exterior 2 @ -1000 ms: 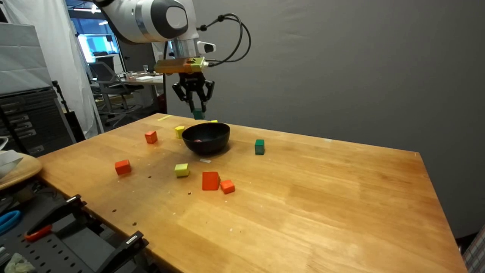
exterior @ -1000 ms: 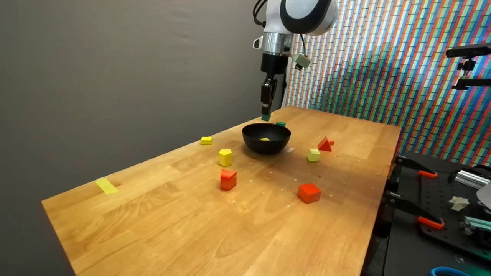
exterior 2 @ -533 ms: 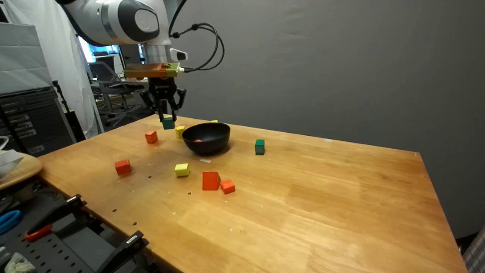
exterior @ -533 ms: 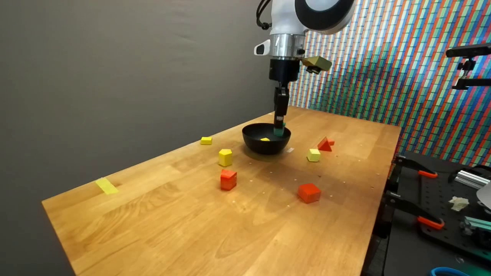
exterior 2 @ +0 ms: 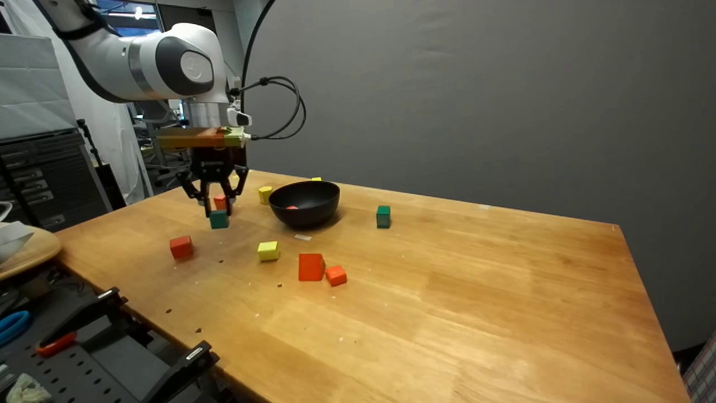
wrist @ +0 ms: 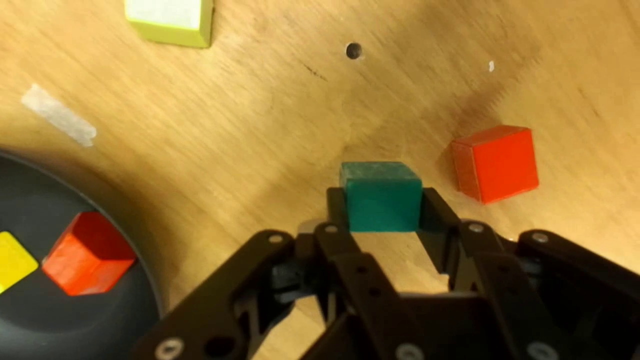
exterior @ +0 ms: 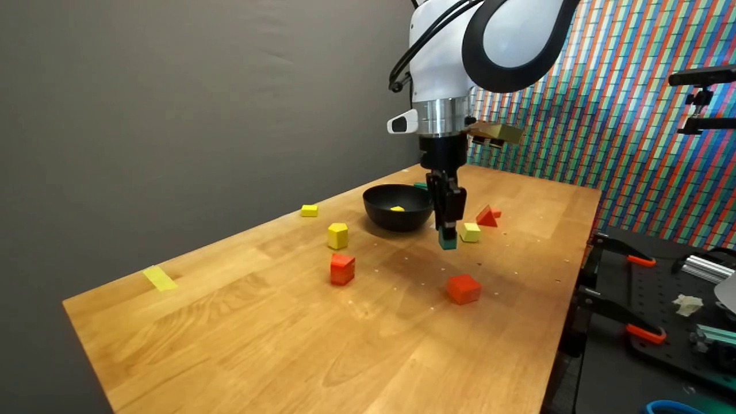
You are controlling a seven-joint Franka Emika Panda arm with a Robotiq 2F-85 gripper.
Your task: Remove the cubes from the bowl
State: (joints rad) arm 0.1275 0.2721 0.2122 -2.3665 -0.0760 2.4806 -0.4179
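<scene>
Green cube [wrist: 383, 198], clasped in the hand [wrist: 383, 207], hangs over the table [wrist: 240, 125] outside the bowl [wrist: 75, 325], where a red cube [wrist: 91, 255] and yellow block [wrist: 14, 261] lie; released too high, it could bounce into the red block [wrist: 502, 166] nearby.

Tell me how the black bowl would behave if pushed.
The bowl would likely rock, since its sides curve down to a narrower base. It looks stiff, its outline smoothly round. The red block and yellow block lying inside would probably shift with it.
</scene>
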